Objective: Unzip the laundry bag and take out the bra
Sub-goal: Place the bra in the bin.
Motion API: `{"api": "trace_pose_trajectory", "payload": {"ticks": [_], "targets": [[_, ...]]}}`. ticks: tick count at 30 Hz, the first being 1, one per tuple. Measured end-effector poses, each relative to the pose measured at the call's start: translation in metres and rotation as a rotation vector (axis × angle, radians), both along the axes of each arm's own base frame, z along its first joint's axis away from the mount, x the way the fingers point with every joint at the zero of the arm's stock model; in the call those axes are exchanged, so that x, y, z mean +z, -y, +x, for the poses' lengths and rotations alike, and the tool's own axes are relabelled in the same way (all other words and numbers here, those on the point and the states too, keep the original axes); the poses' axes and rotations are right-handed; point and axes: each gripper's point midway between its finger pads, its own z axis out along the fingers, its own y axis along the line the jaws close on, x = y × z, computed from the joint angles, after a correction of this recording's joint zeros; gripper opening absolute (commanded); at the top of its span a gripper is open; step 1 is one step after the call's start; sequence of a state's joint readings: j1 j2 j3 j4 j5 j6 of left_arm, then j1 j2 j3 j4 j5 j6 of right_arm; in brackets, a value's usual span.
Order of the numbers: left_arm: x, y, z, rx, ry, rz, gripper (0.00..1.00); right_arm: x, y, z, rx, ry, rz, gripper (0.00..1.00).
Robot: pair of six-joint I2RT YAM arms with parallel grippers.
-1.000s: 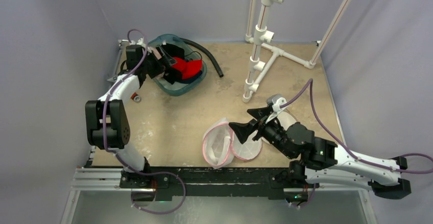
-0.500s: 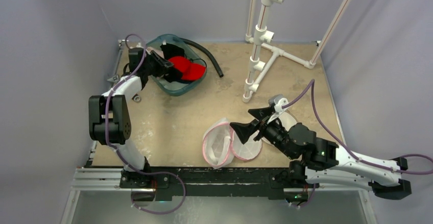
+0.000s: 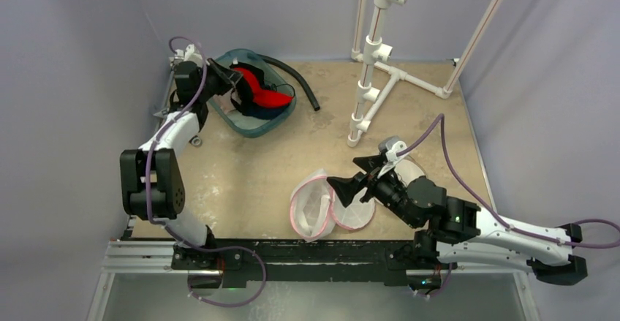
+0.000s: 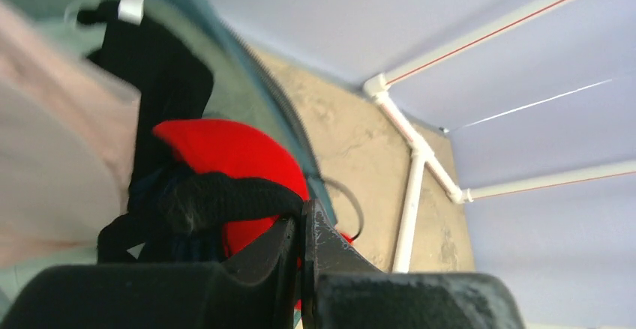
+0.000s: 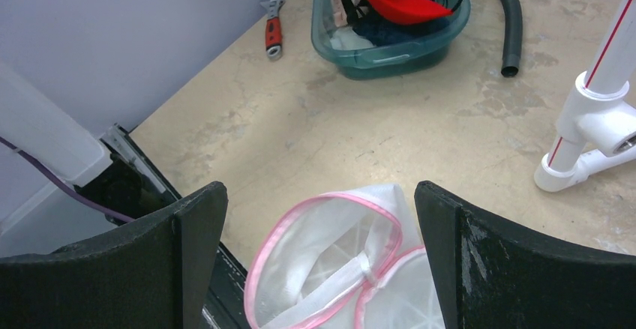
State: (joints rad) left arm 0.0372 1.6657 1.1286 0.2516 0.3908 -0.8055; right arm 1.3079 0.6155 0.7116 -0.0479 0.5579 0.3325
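Observation:
The red and black bra [image 3: 259, 93] lies in the teal bin [image 3: 252, 127] at the far left. My left gripper [image 3: 228, 78] is at the bin's left rim, shut on the bra's black strap. In the left wrist view that strap [image 4: 225, 194] ends at the closed tips of the left gripper [image 4: 302, 213], with the red cup [image 4: 225, 153] just behind. The white mesh laundry bag [image 3: 322, 204], edged in pink, lies unzipped and gaping near the front edge. My right gripper [image 3: 343, 172] hovers over it, open wide and empty. The right wrist view shows the bag [image 5: 337, 246] below the right gripper [image 5: 319, 190].
A black hose [image 3: 296, 80] curves behind the bin. A white PVC pipe rack [image 3: 373, 65] stands at the back right. A red-handled wrench [image 5: 271, 33] lies by the left wall near the bin [image 5: 390, 52].
My left gripper went from open over the bin to shut, pulling back to the left rim, and the bra shifted and stretched toward it. The right arm barely moved.

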Motion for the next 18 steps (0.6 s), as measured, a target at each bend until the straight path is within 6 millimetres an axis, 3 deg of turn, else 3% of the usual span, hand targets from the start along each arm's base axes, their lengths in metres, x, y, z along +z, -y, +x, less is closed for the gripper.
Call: {"api": "trace_pose_trajectory", "payload": {"ticks": [2,6,8,13,18], "targets": [[0.030,-0.002,0.000,-0.002,0.119,0.040,0.00,-0.001,0.000,0.000,0.000,0.000,-0.003,0.98],[0.061,-0.009,0.001,0.025,0.254,0.103,0.00,-0.002,-0.001,0.000,0.000,-0.001,-0.007,0.98],[0.067,-0.013,0.004,0.038,0.292,0.132,0.00,-0.002,-0.001,0.000,0.000,-0.002,-0.009,0.98],[0.046,-0.021,0.018,0.060,0.294,0.208,0.03,-0.005,0.000,0.000,0.000,-0.006,-0.022,0.98],[0.018,-0.028,0.029,0.087,0.289,0.247,0.20,-0.009,0.000,0.000,0.000,-0.011,-0.038,0.98]]}}
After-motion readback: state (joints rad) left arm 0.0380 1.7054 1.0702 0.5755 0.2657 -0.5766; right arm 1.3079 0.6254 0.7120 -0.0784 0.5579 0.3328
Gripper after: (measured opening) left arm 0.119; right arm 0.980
